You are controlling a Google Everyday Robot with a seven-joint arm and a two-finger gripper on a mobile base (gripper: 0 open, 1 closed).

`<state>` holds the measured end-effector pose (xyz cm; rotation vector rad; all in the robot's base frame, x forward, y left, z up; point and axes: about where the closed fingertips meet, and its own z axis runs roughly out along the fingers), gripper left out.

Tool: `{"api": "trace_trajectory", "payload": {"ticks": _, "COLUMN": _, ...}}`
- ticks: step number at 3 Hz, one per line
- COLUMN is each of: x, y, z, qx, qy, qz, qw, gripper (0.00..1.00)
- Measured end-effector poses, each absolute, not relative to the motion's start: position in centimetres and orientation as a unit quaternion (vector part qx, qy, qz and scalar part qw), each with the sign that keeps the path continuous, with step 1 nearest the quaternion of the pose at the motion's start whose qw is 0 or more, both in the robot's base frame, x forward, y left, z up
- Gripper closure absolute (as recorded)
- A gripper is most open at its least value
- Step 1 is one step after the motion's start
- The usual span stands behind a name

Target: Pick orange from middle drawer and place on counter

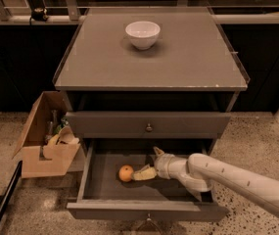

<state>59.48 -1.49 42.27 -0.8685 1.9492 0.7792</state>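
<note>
Your gripper (147,164) is down inside the drawer (149,212), the lower of the two, which stands pulled well out toward the near side. The arm (237,177) reaches in from the near right, crossing the drawer's right wall. The orange (126,173) lies on the drawer floor, a bit left of the middle and closer to the near edge than the far one. The gripper sits just to its right, at the same height. Its fingers look spread and released, with nothing between them: one pale finger (144,173) lies low and points left at the fruit, its tip just beside the orange, and whether it touches I can't tell you. The other finger (157,153) sticks out toward the far side of the drawer. So the orange is not grasped, it rests free on the drawer floor. Above, the upper drawer (104,124) is closed, its small round knob (149,128) in the middle of the front. The counter (188,62) on top carries a white bowl (142,34), sitting toward the far side, slightly left of centre. Off to the left of the cabinet, an open cardboard box (36,155) stands on the speckled floor (256,136) with some odds and ends inside that are too dim to name.
</note>
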Motion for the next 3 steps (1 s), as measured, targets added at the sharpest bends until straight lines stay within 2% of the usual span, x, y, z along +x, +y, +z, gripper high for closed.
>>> {"api": "trace_trajectory", "payload": {"ticks": 3, "x": 59.6, "y": -0.7, "z": 39.7, "qx": -0.296, "qy": 0.793, "qz": 0.278, "qw": 0.453, "gripper": 0.0}}
